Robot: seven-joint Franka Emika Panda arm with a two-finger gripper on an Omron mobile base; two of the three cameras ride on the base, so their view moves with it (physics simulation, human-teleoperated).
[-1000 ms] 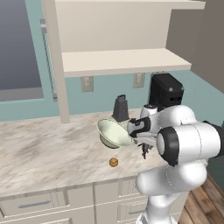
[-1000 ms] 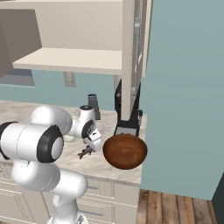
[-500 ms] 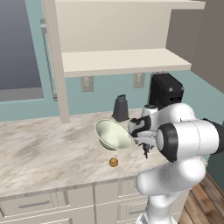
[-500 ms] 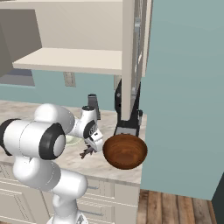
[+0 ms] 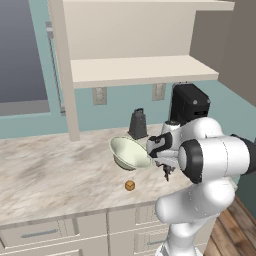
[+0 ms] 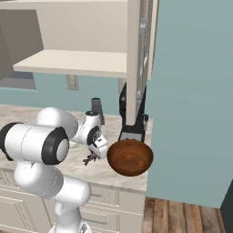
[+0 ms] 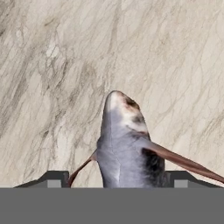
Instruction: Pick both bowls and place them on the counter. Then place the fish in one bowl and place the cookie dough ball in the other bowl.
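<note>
Left base view: the wide cream-white bowl with pale green inside (image 5: 131,153) sits tilted on the beige-and-grey marbled stone counter (image 5: 55,175). The tiny golden-brown cookie dough ball (image 5: 129,185) lies at 6 o'clock from the bowl, apart from it. The two-finger gripper (image 5: 166,173) hangs just beside the bowl's 3 o'clock rim, low over the counter. Versus a second ago, the wrist has dropped slightly and the arm has shifted a little.

Right base view: the glossy reddish-brown wood-like bowl (image 6: 130,157) rests at the counter's end. The gripper (image 6: 91,158) is at 9 o'clock from it, pointing down, with the small dark grey slender fish (image 6: 89,159) at its tip. The brown bowl has not moved since earlier; the pale green one has shifted slightly.

Hand view: the fish (image 7: 124,144) lies between the two dark fingertips (image 7: 53,179), head toward 12 o'clock, on bare counter. The jaws stand wide, either side of the body; cannot tell if they have contact yet.

Judgement: both bowls are placed; this is the fish grasp, with the jaws starting to close.
</note>
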